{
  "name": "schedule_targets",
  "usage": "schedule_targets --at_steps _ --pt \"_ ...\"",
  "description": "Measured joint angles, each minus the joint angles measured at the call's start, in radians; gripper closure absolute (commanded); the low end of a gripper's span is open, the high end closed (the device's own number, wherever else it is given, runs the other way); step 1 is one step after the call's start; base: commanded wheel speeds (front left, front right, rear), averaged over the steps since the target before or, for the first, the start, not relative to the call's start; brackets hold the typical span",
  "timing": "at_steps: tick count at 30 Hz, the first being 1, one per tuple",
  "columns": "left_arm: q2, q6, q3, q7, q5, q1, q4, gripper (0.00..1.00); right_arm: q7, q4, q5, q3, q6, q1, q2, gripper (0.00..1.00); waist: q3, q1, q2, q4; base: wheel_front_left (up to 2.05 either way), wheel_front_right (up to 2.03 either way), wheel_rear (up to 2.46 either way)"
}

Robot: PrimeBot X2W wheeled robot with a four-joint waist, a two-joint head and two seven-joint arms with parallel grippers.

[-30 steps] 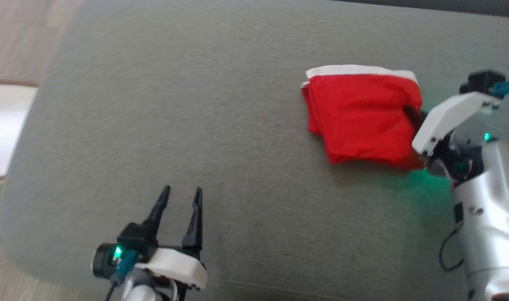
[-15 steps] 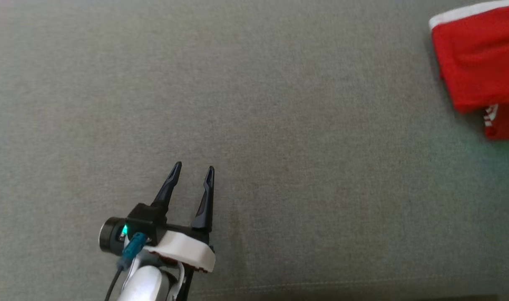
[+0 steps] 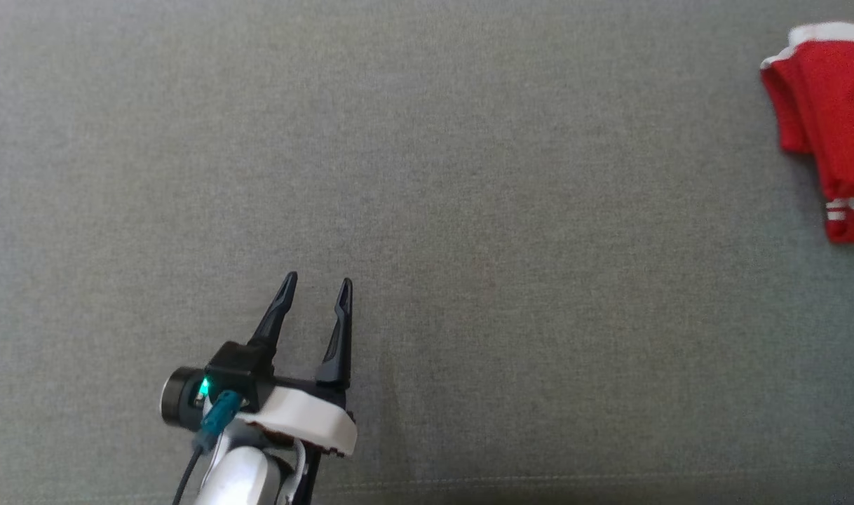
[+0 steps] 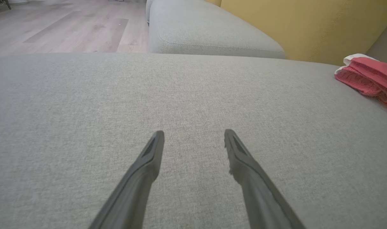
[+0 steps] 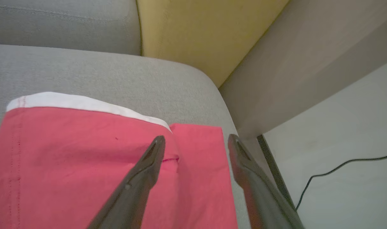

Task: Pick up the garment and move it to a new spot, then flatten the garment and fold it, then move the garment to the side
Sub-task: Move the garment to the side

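Left jaws spread over grey cushion (image 3: 469, 210); right jaws spread over folded red garment (image 5: 69, 152).

Grey fabric sofa seat (image 3: 469, 175), a second grey cushion (image 4: 206, 31) beyond, yellow backrest (image 5: 193, 38), pale wood-plank floor (image 4: 53, 25)

Garment (image 3: 830, 126) is showing red, with a white band running along its far edge and white stripes at its near corner. Sofa seat (image 3: 469, 175) is reading plain grey weave. Backrest (image 5: 193, 38) is showing mustard yellow. Left end effector (image 3: 318, 278) is showing black fingers, a white housing and a lamp glowing green.
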Motion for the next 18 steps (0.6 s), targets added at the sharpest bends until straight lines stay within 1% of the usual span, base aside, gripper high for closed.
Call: schedule_targets --at_steps 2,4,6,9,11,14,17,18 --pt "0.000 0.006 0.001 0.000 -0.009 0.005 0.000 0.00 -0.044 -0.021 -0.017 0.033 0.000 0.017 0.001 0.00 -0.017 0.0000 0.0000 0.000 0.00 0.00 0.00" --pt "-0.001 0.009 0.004 0.000 -0.020 0.016 0.002 0.00 -0.091 -0.061 -0.001 0.038 0.000 0.028 0.014 0.00 -0.036 0.0000 0.0000 -0.001 0.00 0.00 0.00" --pt "-0.001 0.017 0.014 0.000 -0.029 0.032 0.003 0.00 -0.134 -0.111 0.033 0.053 0.000 0.038 0.034 0.00 -0.059 0.0000 0.0000 -0.003 0.00 0.00 0.00" --pt "0.000 0.020 0.030 0.000 -0.036 0.058 0.011 0.00 -0.177 -0.234 0.106 0.083 0.000 0.091 0.081 0.00 -0.097 0.0000 0.0000 -0.008 0.00 0.00 0.00" --pt "0.001 0.028 0.036 0.000 -0.048 0.076 0.013 0.00 -0.193 -0.323 0.142 0.096 0.000 0.157 0.106 0.00 -0.123 0.0000 0.0000 -0.011 0.00 0.00 0.00" --pt "0.004 0.045 0.054 0.000 -0.051 0.098 0.021 0.00 -0.211 -0.459 0.160 0.110 0.000 0.280 0.136 0.00 -0.160 0.0000 0.0000 -0.015 0.00 0.00 0.00" --pt "0.018 0.052 0.065 0.000 -0.066 0.118 0.028 0.00 -0.239 -0.578 0.171 0.138 0.000 0.413 0.198 0.00 -0.199 0.0000 0.0000 -0.017 0.00 0.00 0.00" --pt "0.021 0.053 0.067 0.000 -0.070 0.125 0.033 0.00 -0.245 -0.608 0.175 0.144 0.000 0.459 0.228 0.00 -0.212 0.0000 0.0000 -0.017 0.00 0.00 0.00"
